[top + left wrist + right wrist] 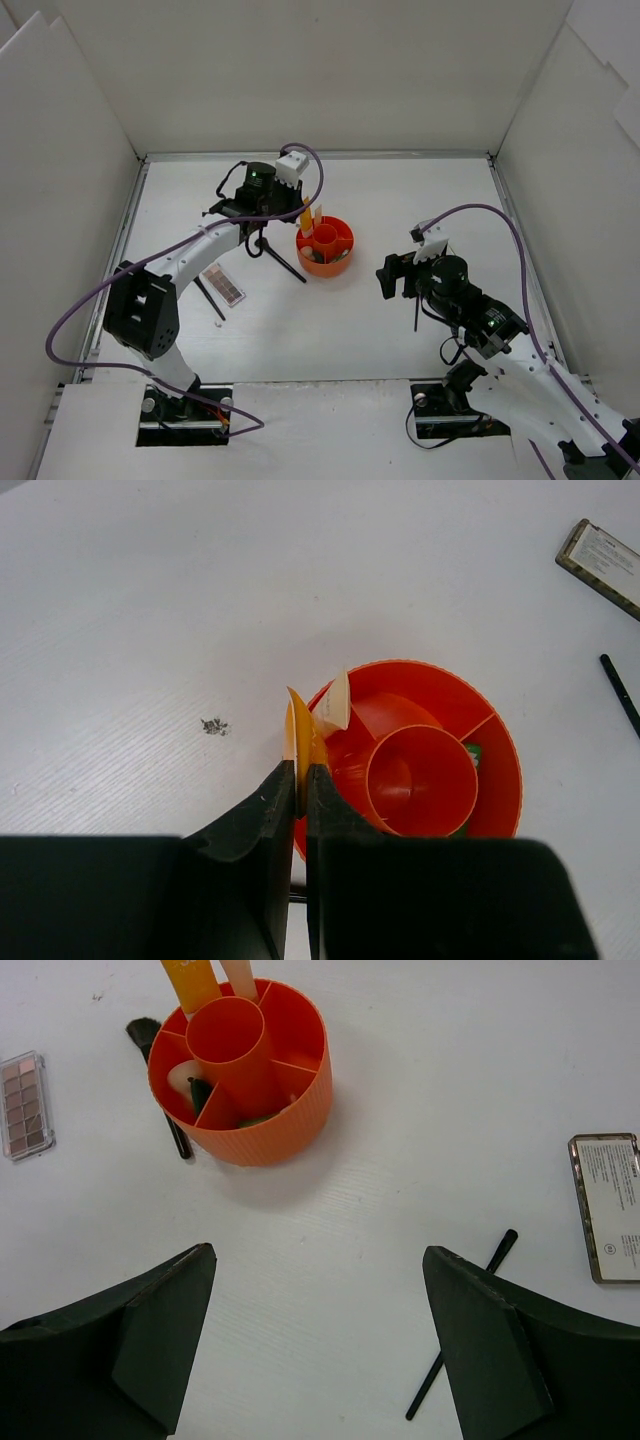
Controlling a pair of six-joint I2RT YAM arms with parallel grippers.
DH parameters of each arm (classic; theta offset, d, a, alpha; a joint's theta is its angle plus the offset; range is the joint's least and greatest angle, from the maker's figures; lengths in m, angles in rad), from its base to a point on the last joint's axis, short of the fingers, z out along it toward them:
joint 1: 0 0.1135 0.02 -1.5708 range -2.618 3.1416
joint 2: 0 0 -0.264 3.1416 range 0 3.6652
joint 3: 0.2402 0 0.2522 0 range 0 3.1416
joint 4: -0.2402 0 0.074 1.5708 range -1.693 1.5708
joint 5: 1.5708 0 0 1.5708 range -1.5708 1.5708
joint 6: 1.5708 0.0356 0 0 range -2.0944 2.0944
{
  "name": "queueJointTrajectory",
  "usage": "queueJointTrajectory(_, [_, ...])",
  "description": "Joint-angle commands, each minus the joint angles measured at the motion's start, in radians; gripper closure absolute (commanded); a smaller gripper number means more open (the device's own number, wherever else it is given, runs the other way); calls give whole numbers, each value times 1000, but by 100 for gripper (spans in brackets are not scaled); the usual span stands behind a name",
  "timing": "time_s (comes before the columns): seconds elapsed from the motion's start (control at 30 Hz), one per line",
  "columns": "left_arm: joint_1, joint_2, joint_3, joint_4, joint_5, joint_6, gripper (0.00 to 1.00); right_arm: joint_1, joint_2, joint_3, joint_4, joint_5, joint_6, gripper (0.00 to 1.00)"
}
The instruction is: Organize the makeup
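Note:
The orange tube (297,735) stands at the edge of the red-orange holder (505,780), and my left gripper (297,772) is shut on its flat end. From above, the left gripper (298,209) sits at the holder's (342,262) far-left side, and a beige stick (318,213) leans beside the tube (306,216). My right gripper (318,1255) is open over bare table, right of the holder (290,1110). A thin black brush (462,1325) lies by its right finger. A sponge (180,1078) and a dark green item (202,1091) sit in the compartments.
A brown-pink palette (223,284) and a thin brush (210,298) lie left of the holder. A bristled black brush (282,257) rests against the holder's left. A second flat case (608,1205), label up, lies to the right. White walls enclose the table.

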Motion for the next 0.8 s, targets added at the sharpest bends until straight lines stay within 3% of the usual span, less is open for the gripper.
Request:
queueJointTrajectory(0.0, [-2, -18, 6, 86, 13, -28, 100, 3, 11, -2, 45, 39, -12, 18])
queueJointTrajectory(0.13, [-2, 5, -1, 119, -10, -37, 100, 6, 9, -5, 45, 43, -10, 18])
queueJointTrajectory(0.3, [-11, 17, -24, 141, -16, -56, 77, 5, 9, -11, 45, 55, -4, 18])
queueJointTrajectory(0.63, [-11, -67, -49, 138, -61, -66, 54, 3, 70, 6, 43, 185, 31, 18])
queueJointTrajectory(0.77, [-11, -127, -20, 98, -105, -80, 40, -17, 147, 47, 28, 224, 51, 20])
